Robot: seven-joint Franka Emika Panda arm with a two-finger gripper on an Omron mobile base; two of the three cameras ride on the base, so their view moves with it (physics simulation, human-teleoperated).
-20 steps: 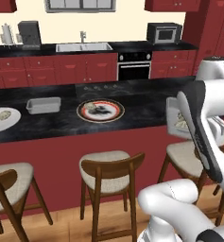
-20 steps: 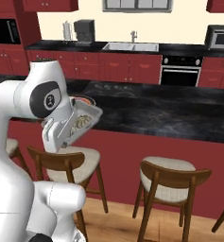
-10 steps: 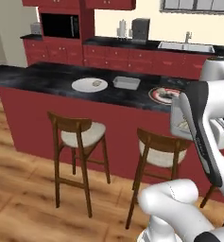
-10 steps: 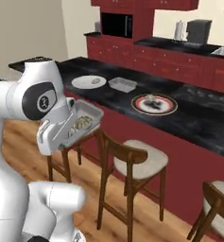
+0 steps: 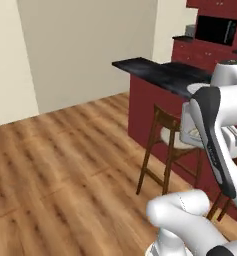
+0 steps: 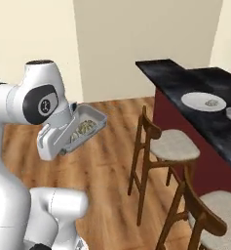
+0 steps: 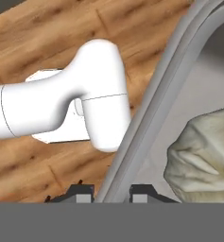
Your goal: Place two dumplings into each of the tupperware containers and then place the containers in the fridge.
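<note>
Gripper (image 7: 111, 193) jaws pinch the rim of a tupperware container (image 6: 83, 128), carried above the wooden floor (image 6: 112, 161); dumplings (image 6: 86, 128) sit inside, the nearest (image 7: 205, 151) at 3 o'clock of the fingertips.

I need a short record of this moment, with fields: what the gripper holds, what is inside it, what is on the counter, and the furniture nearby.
gripper: gripper shut on the rim of the tupperware container, carried in the air beside the arm
container contents: dumplings; one shows close up in the hand view
counter: dark island counter with a white plate carrying a small pale lump
furniture: wooden stools along the counter
floor: wooden floor, pale wall behind
fridge: cannot tell where it is
</note>
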